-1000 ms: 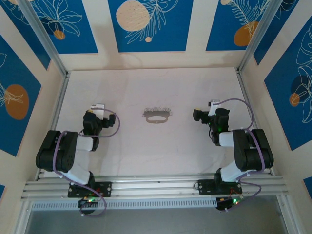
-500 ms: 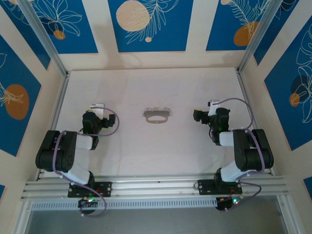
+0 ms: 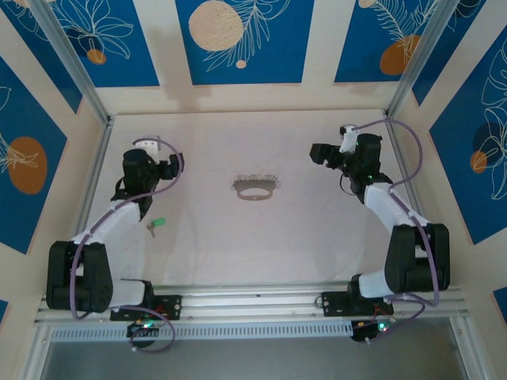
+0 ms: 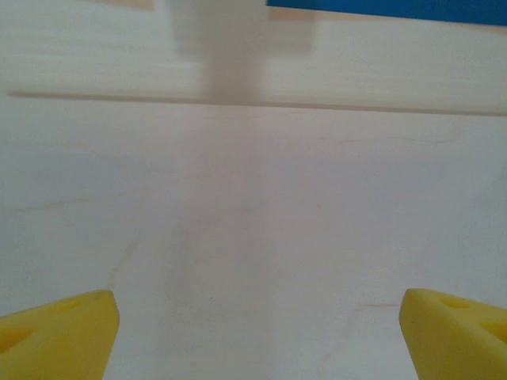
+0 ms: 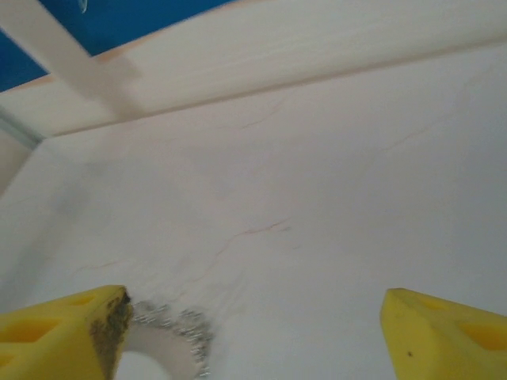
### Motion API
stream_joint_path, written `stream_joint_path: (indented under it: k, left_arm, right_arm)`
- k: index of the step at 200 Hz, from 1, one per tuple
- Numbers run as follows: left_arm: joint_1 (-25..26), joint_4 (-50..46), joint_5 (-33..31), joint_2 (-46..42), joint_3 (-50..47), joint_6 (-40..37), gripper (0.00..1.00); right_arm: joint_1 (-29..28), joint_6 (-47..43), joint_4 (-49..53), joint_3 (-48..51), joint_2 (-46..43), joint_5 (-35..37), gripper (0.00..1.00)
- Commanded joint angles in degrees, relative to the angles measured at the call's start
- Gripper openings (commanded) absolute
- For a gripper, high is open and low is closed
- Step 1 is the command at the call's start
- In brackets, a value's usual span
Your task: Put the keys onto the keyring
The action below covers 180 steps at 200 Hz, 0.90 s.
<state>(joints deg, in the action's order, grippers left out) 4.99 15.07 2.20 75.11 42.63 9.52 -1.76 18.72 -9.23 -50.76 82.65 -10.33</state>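
Observation:
The keyring (image 3: 255, 192), a thin grey oval loop, lies flat at the table's middle. Several tiny silvery wire rings sit in a row along its far edge. A small pale-green piece (image 3: 157, 225) lies apart on the table, beside my left arm. My left gripper (image 3: 173, 165) is raised at the left and points toward the far wall. Its yellow fingers (image 4: 59, 332) stand wide open over bare table. My right gripper (image 3: 316, 153) hovers to the right of the ring, open. In the right wrist view the keyring (image 5: 176, 326) and its tiny wire rings show beside its left finger (image 5: 63, 332).
The pale tabletop (image 3: 253, 245) is boxed in by low walls with blue panels (image 3: 238, 39) and metal posts (image 3: 67, 63). An aluminium rail (image 3: 253, 305) runs along the near edge with both arm bases on it.
Both arms have stretched out from their folded pose toward the far side of the table. The left arm's move uncovered the pale-green piece. The keyring and its tiny wire rings have not moved.

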Motion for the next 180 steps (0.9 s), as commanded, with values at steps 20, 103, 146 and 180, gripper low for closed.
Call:
stream_joint_path:
  k: [20, 103, 146, 180]
  left_arm:
    - [5.0, -8.0, 8.6, -3.9, 1.6, 11.4, 0.90]
    - [15.6, -5.5, 8.3, -3.9, -0.4, 15.5, 0.90]
    - [17.0, -3.0, 8.9, -1.9, -0.8, 17.0, 0.90]
    - [17.8, -1.0, 9.3, -0.4, -0.8, 18.0, 0.90]
  right_arm:
    - [-2.8, 10.6, 5.1, -5.2, 12.2, -11.8, 0.74]
    - [-8.6, 15.6, 1.2, -11.4, 26.8, -11.0, 0.69]
    - [-11.2, 16.6, 0.6, -13.4, 30.2, -11.8, 0.66]
    - [-12.4, 16.2, 0.2, -12.2, 30.4, -12.5, 0.62]
